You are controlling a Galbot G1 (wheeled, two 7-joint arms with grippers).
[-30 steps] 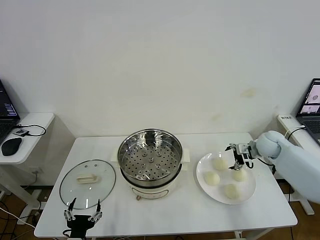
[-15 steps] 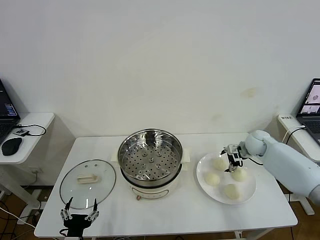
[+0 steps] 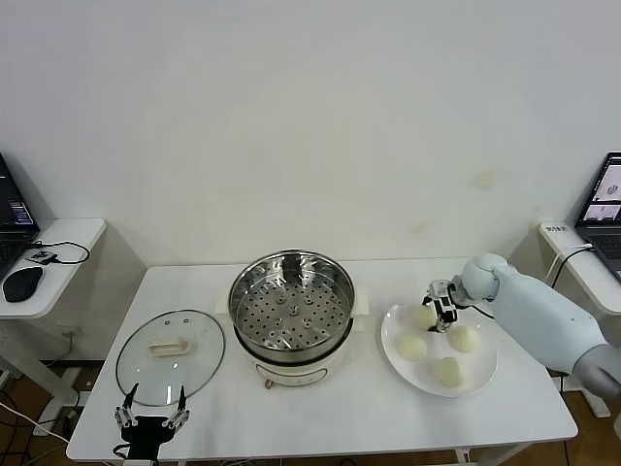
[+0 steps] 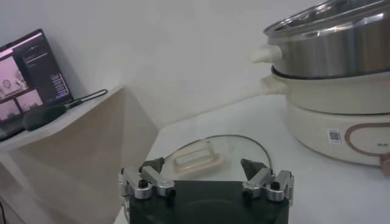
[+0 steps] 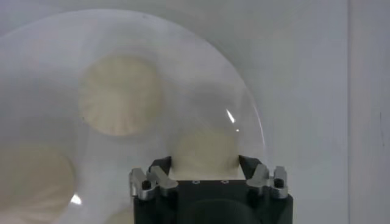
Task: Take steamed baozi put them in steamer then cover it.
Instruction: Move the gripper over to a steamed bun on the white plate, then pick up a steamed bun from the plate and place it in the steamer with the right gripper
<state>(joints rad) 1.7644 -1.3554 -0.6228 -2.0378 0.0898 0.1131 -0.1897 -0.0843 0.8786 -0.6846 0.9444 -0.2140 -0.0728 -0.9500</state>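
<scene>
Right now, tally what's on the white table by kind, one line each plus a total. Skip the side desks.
Steamed baozi: 4, all on the plate; one sits between the right gripper fingers
Plate: 1
Steamer: 1, tray bare
Cover: 1, flat on the table beside the steamer
Total: 7

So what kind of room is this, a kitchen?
More likely a lab or test room: a plain white table against a bare wall, laptops on side desks, and a steamer set out for practice.

Probably a lab; bare white wall (image 3: 310, 116), laptops (image 3: 604, 209) on side desks.
</scene>
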